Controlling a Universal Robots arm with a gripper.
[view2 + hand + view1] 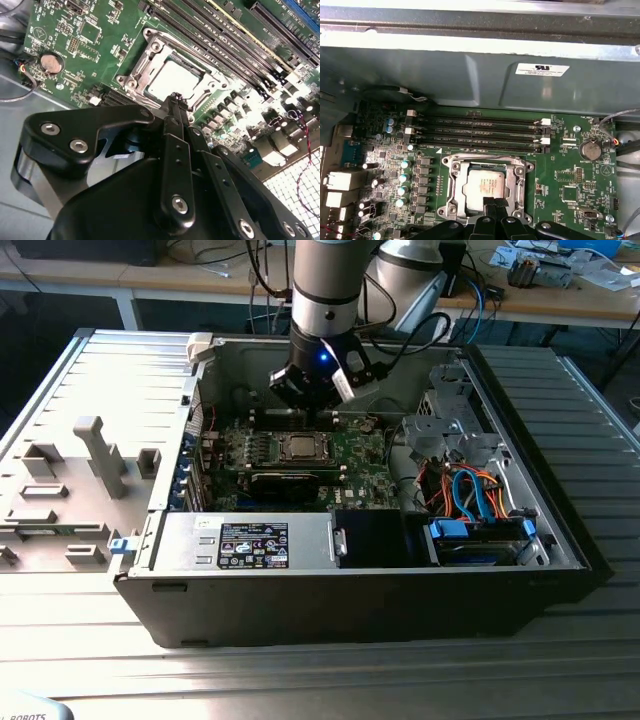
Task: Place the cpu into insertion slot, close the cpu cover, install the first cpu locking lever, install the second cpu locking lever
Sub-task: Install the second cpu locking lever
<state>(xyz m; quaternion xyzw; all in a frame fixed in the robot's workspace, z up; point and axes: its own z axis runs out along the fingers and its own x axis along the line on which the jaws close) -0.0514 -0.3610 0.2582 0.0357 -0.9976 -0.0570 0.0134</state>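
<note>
The cpu (484, 185) lies flat in the insertion slot (482, 160) on the green motherboard (570, 185), silver-grey top up. The cpu cover (457, 187) lies down around it as a thin metal frame. In the second wrist view the cpu (172, 81) shows through the cover's (150, 55) cut-out. My gripper (176, 100) is shut, its black fingertips pressed together at the socket's near edge with nothing seen between them. The exterior view shows my gripper (305, 408) low inside the open case, just behind the cpu (299, 448).
Parallel memory slots (480, 132) run beside the socket, towards the grey case wall (470, 75). A coin battery (590, 149) sits on the board. A long black card (285, 483), a power supply (250, 540) and bundled drive cables (470, 490) crowd the case.
</note>
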